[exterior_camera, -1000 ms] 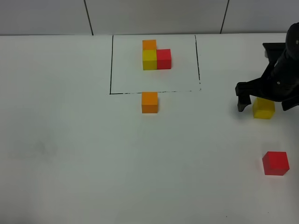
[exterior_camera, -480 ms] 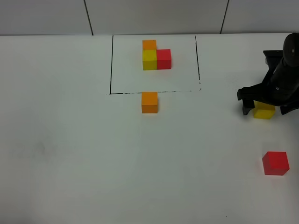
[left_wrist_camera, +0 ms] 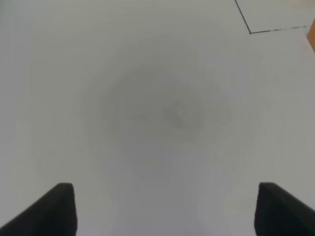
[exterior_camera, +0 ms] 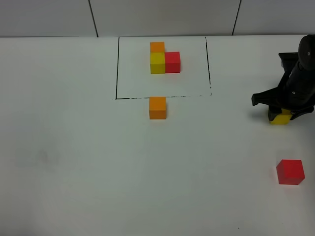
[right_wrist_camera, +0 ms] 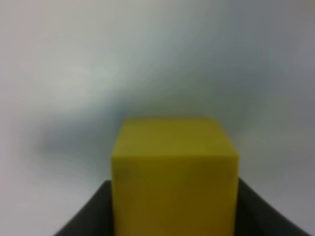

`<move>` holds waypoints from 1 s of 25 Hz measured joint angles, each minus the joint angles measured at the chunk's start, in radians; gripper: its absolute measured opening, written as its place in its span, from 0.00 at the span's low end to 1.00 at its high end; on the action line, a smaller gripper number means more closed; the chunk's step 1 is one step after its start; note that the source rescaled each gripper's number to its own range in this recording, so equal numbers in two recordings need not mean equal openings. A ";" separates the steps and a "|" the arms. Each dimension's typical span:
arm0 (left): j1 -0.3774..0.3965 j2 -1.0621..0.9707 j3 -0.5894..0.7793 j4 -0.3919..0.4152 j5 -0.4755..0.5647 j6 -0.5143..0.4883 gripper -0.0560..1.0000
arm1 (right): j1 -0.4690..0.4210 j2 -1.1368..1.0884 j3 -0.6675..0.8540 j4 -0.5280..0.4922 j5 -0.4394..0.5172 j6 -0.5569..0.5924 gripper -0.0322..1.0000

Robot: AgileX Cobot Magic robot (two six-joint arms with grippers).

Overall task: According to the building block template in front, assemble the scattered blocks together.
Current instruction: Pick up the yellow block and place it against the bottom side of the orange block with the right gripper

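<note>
1. Your right tool (exterior_camera: 281, 111) is clamped on the yellow block (right_wrist_camera: 174, 167), which sits on the table (exterior_camera: 74, 147) at the far right, well apart from the template (exterior_camera: 164, 59). I cannot tell how deep the hold is. If it is shallow, the block may twist or drop when you lift.
2. The orange block (exterior_camera: 157, 107) sits just beside the frame line. If you bring the yellow block in too hard, you may shove it askew.
3. Your left tool (left_wrist_camera: 170, 209) hangs wide open and holds nothing, so nothing braces the orange block.
</note>
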 joint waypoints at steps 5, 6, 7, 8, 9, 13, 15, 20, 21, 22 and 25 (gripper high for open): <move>0.000 0.000 0.000 0.000 0.000 0.000 0.73 | 0.051 -0.049 -0.017 -0.015 0.091 0.061 0.04; 0.000 0.000 0.000 0.000 0.000 0.000 0.73 | 0.071 -0.068 -0.018 -0.019 0.111 0.092 0.04; 0.000 0.000 0.000 0.000 0.000 0.000 0.73 | 0.101 -0.083 -0.021 -0.025 0.129 0.125 0.04; 0.000 0.000 0.000 0.000 0.000 0.000 0.73 | 0.138 -0.100 -0.022 -0.039 0.150 0.153 0.04; 0.000 0.000 0.000 0.000 0.000 0.000 0.73 | 0.178 -0.113 -0.022 -0.049 0.175 0.184 0.04; 0.000 0.000 0.000 0.000 0.000 0.000 0.73 | 0.344 -0.132 -0.022 -0.090 0.243 0.304 0.04; 0.000 0.000 0.000 0.000 0.000 0.000 0.73 | 0.437 -0.132 -0.022 -0.091 0.246 0.365 0.04; 0.000 0.000 0.000 0.000 0.000 0.000 0.73 | 0.592 -0.129 -0.022 -0.087 0.185 0.561 0.04; 0.000 0.000 0.000 0.000 0.000 0.000 0.73 | 0.606 -0.126 -0.023 -0.086 0.169 0.588 0.04; 0.000 0.000 0.000 0.000 0.000 0.000 0.73 | 0.616 -0.119 -0.028 -0.083 0.156 0.604 0.04; 0.000 0.000 0.000 0.000 0.000 0.000 0.73 | 0.631 -0.082 -0.065 -0.065 0.141 0.619 0.04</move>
